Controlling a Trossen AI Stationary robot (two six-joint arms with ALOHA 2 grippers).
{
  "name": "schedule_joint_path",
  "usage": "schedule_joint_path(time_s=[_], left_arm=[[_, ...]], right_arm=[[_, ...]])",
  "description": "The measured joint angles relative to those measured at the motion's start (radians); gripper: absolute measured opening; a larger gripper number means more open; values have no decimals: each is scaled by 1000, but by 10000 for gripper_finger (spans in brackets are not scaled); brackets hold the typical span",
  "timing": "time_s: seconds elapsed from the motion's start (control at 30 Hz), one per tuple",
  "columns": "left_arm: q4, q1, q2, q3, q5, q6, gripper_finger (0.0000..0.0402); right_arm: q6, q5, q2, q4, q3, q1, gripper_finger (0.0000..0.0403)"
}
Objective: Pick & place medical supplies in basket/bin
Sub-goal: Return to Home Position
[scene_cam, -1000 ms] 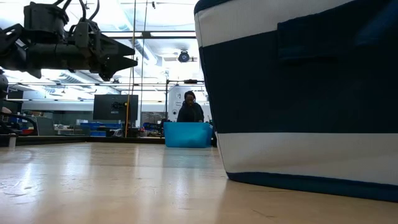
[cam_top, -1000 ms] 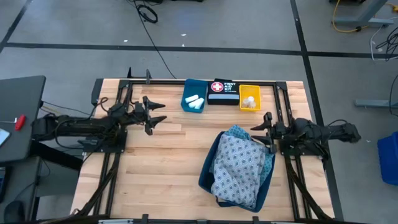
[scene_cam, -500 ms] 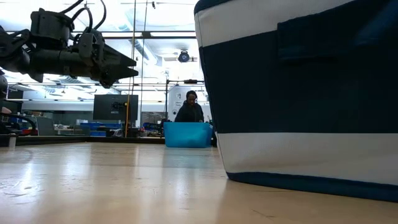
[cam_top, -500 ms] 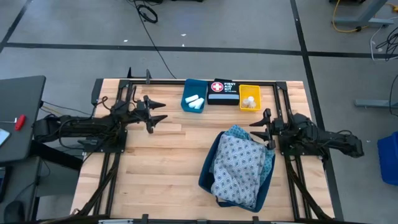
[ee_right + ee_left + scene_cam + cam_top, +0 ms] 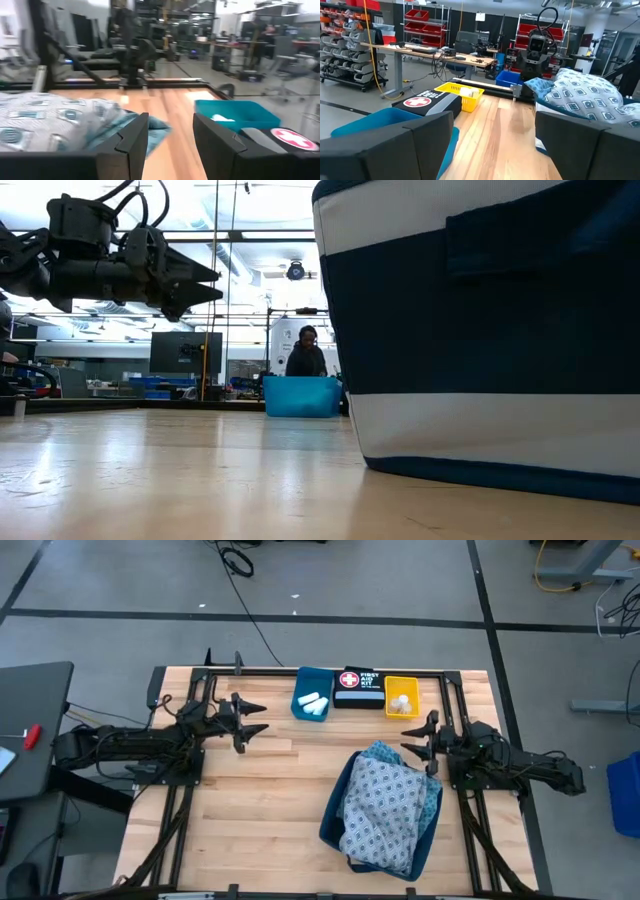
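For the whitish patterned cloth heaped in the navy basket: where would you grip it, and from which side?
Probably a raised fold near the middle of the whitish patterned cloth, jaws coming straight down. It mounds above the navy basket, whose walls block any sideways approach.

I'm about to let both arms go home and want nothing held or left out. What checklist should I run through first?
1. Left pincer open, holding nothing: ok.
2. Right pincer open, holding nothing: ok.
3. Right pincer clear of the cloths: cannot tell.
4. Whitish-blue cloth and teal cloth in the basket: ok, heaped above its rim.
5. White rolls in the blue bin: ok.
6. Vials in the yellow bin: ok.
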Motion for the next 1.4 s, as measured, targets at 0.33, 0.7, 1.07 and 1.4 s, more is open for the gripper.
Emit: schedule_joint_path(time_s=[0.33, 0.7, 1.07, 1.4], left_arm=[[-19, 0, -9, 0, 126, -18, 287], [-156, 2, -261, 0, 174, -40, 287], [-461, 2, -540, -1, -126, -5, 287], [-513, 0, -545, -1, -122, -83, 287]], right_arm=[[-4, 52, 0, -2, 0, 0, 162], [-4, 54, 0, -1, 0, 0, 162], [-6, 54, 0, 0, 0, 0, 162], [-5, 54, 0, 0, 0, 0, 162]])
